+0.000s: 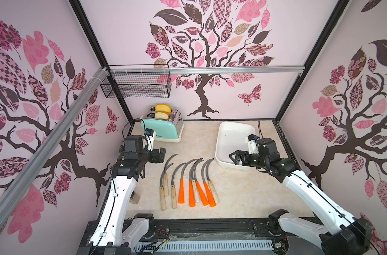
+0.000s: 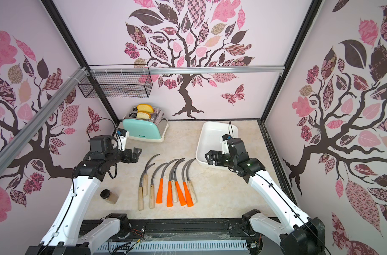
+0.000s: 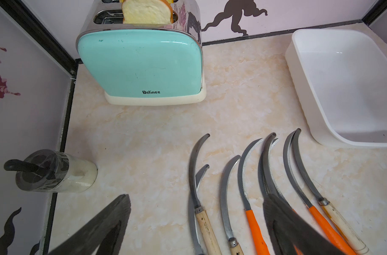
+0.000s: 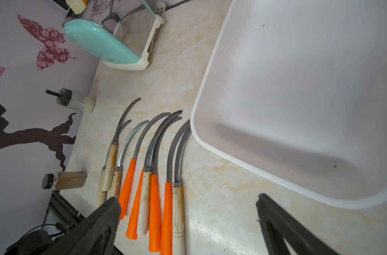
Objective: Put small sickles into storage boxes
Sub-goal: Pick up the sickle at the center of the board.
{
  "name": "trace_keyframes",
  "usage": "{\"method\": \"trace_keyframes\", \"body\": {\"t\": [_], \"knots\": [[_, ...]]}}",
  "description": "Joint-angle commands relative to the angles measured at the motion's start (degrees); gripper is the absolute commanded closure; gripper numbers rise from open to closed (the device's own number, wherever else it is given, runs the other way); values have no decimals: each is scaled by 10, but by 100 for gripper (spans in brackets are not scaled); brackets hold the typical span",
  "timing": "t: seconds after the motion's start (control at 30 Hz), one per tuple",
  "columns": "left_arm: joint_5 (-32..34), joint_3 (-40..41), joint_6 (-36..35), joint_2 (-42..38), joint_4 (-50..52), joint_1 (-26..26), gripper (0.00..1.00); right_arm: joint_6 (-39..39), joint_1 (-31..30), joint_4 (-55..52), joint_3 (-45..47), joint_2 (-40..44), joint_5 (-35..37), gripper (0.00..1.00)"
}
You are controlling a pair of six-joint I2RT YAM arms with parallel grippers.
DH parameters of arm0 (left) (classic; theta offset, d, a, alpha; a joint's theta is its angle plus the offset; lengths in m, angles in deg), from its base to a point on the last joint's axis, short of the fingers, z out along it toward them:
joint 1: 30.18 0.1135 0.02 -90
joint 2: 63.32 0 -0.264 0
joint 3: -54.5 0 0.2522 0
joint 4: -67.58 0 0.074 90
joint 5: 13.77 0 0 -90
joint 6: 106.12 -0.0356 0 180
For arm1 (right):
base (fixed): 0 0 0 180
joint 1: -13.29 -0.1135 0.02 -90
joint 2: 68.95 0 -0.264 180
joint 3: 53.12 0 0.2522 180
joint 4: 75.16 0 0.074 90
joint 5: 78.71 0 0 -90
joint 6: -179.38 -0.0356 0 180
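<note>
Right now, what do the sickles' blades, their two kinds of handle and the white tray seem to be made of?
Curved grey sickle blades: metal, probably steel; dull sheen, paler along the cutting edge.
Pale round handles: wood, unvarnished-looking; grain lines and dark scuffs.
Bright orange tapered handles: likely moulded plastic; even colour, smooth.
Shallow white rectangular tray: plastic, soft gloss, rounded corners.

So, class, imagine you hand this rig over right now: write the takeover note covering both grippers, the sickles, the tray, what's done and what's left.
Left gripper: open, empty, near the leftmost blades.
Right gripper: open, empty, over the white tray's near end.
Sickles: all nine lie in a row on the table, some overlapping.
Done: nothing; the tray is empty.
Left: move all nine into the tray.
</note>
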State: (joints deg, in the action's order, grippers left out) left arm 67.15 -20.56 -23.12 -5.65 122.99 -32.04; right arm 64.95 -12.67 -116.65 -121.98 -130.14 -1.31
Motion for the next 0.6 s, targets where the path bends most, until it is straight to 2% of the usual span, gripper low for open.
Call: {"method": "trace_keyframes", "body": {"t": [0.0,0.07,0.17,0.2,0.3,0.4,0.47,0.57], "knots": [[4,-15,11,-5,11,-1,2,-9,-53,-34,-38,-6,43,0],[-3,-18,9,-1,15,-2,2,-33,-60,-10,-37,-9,6,0],[0,-15,-2,1,20,-2,2,-128,-60,23,-30,0,21,0],[3,-11,-9,0,21,-2,2,-132,-61,31,-33,2,1,0],[13,-1,-26,-6,22,-2,2,-59,-61,20,-64,-13,-67,0],[15,8,-34,-12,24,-2,2,-3,-68,14,-64,-5,-59,0],[16,10,-36,-14,24,-2,2,5,-68,14,-53,0,-50,0],[17,8,-35,-16,22,-2,2,11,-68,-44,-74,-38,-45,0]]}}
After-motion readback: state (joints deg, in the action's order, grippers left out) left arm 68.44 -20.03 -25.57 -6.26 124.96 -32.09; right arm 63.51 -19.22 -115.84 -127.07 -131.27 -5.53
